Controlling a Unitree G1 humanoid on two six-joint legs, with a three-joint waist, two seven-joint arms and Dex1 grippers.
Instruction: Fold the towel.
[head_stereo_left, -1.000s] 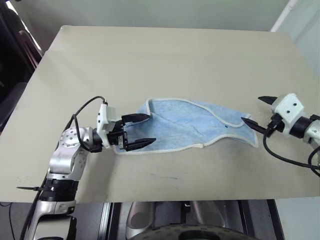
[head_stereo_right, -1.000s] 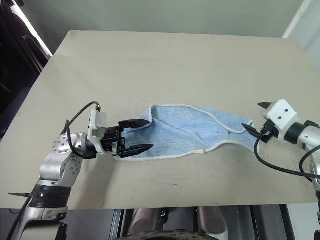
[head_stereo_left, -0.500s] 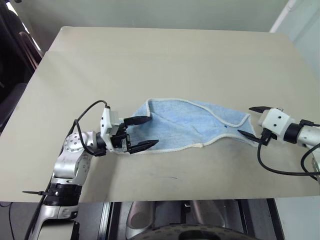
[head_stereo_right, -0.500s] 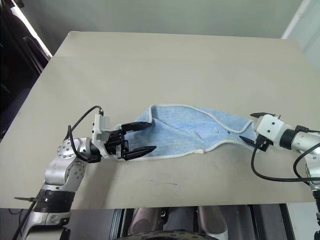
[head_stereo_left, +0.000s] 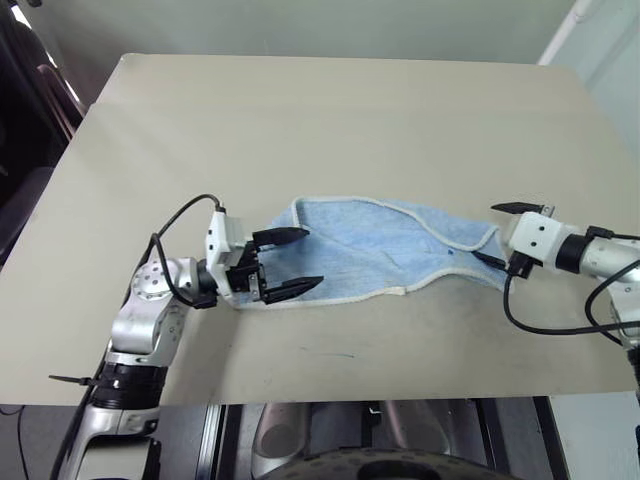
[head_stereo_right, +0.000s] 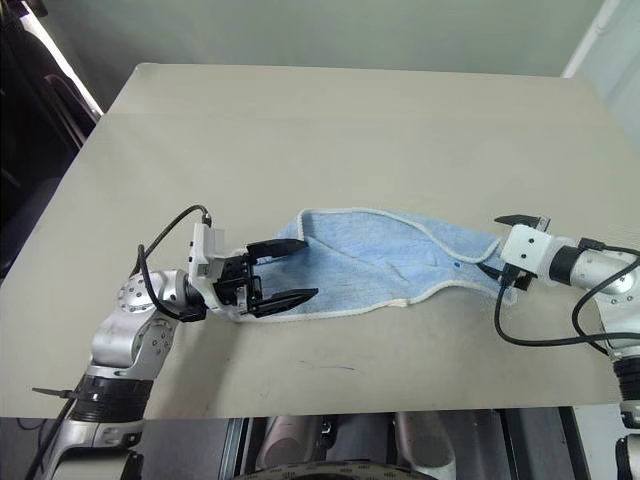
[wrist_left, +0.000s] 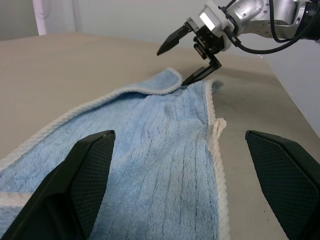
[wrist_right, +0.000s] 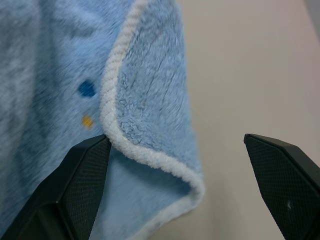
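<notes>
This looks like a robot test room or lab, not a home. A big plain tan table (head_stereo_left: 330, 110) stands by a bare gray wall (head_stereo_left: 300, 25). Its top holds just one blue towel (head_stereo_left: 385, 245). Two metal robot arms with loose black cables (head_stereo_left: 545, 322) reach over it.

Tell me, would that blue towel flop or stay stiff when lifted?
Probably floppy: the towel lies rumpled, one corner folded over itself. Its fluffy terry pile suggests it's light and easy to grip. It would likely drag and bunch if pushed.
</notes>
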